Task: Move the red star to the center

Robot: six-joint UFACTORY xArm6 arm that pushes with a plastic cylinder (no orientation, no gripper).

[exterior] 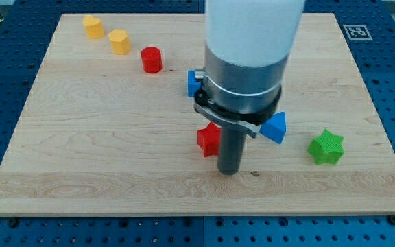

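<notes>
The red star (208, 139) lies on the wooden board (81, 137) just below the board's middle, partly hidden by the arm. My tip (229, 170) rests on the board right beside the star, at its lower right, touching or nearly touching it. The arm's wide white and grey body (249, 48) rises above and hides the board's centre.
A blue block (195, 83) peeks out left of the arm body. A blue triangular block (276, 127) sits to the right of the rod. A green star (326, 147) lies at the right. A red cylinder (151, 60) and two yellow blocks (119, 42) (93, 27) line the upper left.
</notes>
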